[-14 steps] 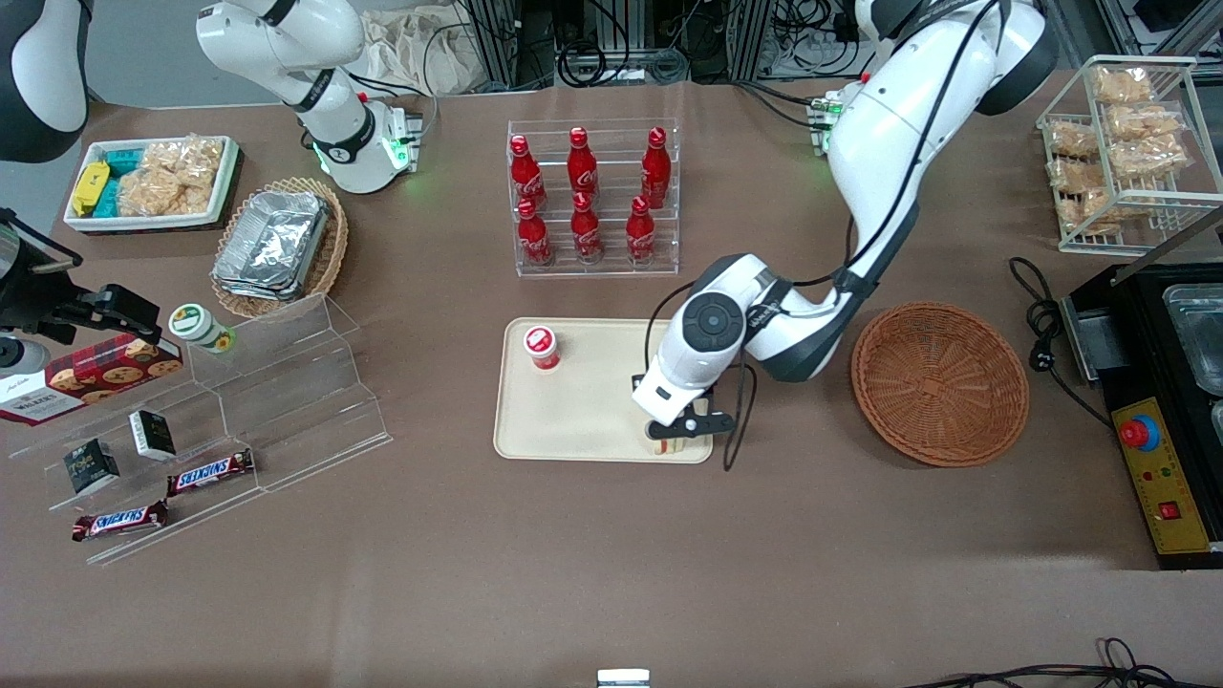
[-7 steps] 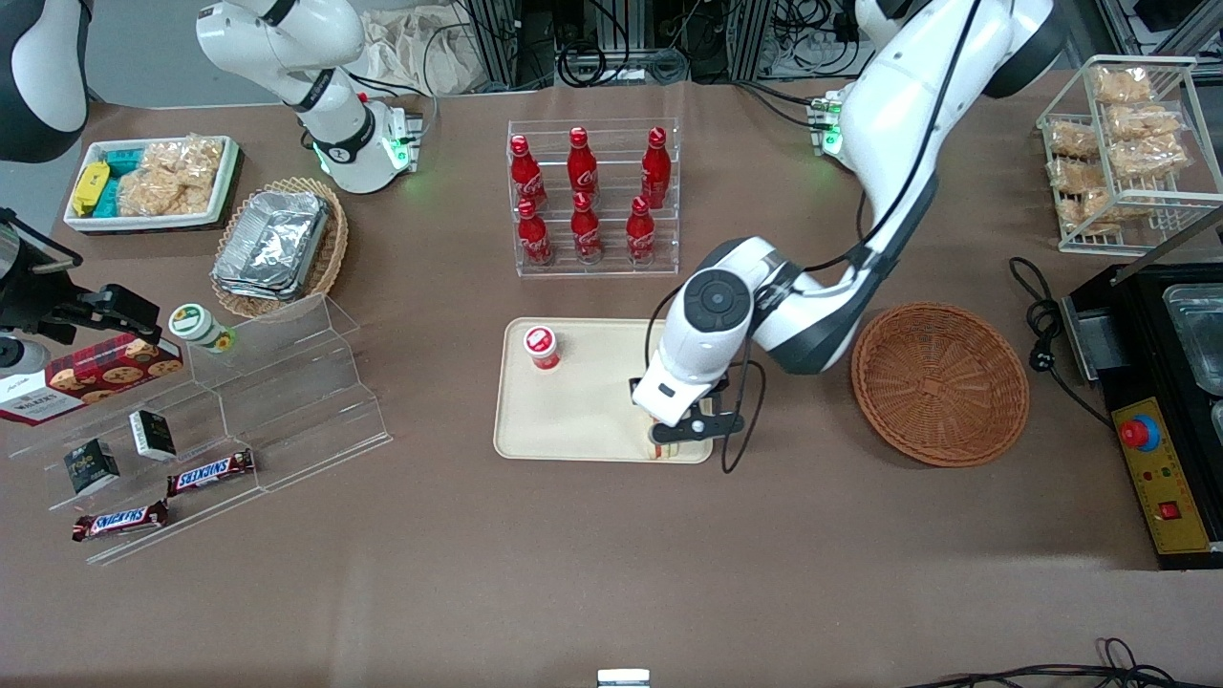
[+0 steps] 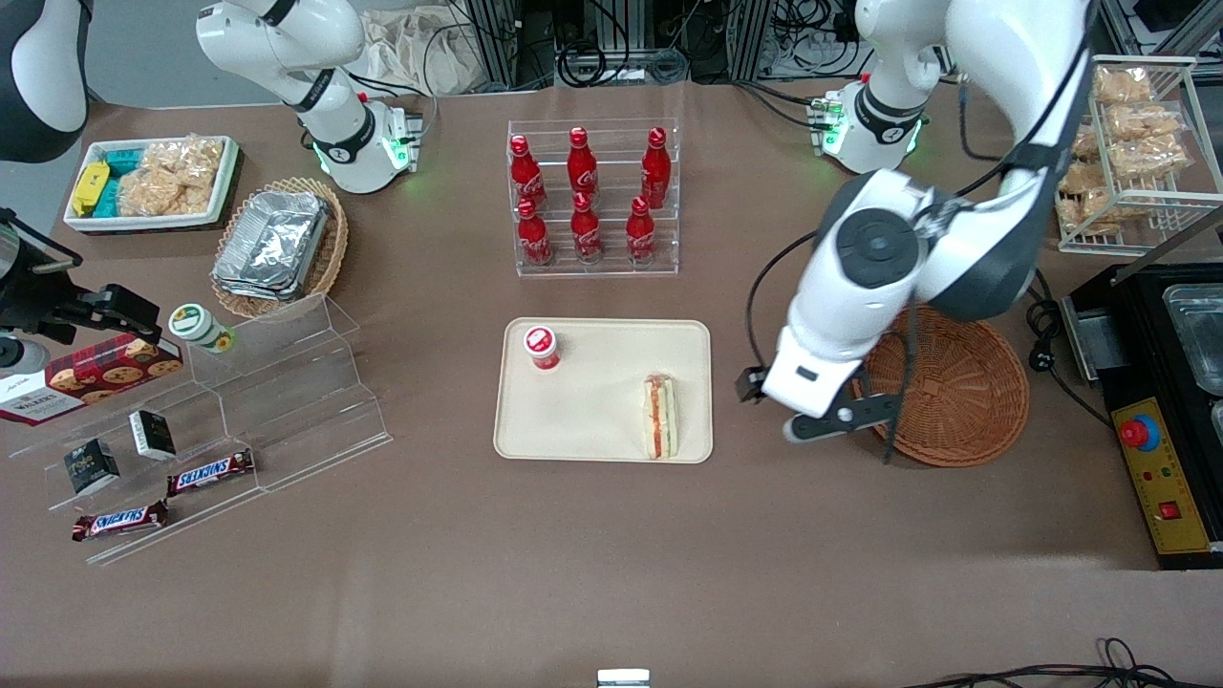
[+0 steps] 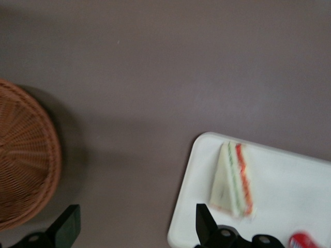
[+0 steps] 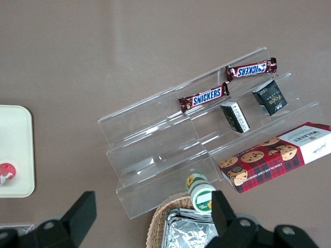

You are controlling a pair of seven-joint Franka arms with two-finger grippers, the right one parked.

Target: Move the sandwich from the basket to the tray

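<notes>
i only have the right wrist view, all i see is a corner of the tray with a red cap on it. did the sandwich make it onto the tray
Observer: Yes. The sandwich lies on the tray, at the edge nearest the basket, on its side with the filling up.
Operator: is the gripper clear of it
Observer: Yes. The gripper is open and holds nothing, raised over the bare table between tray and basket.
Operator: anything left in the basket
Observer: No, the part in view holds nothing; the arm covers one edge.
</notes>
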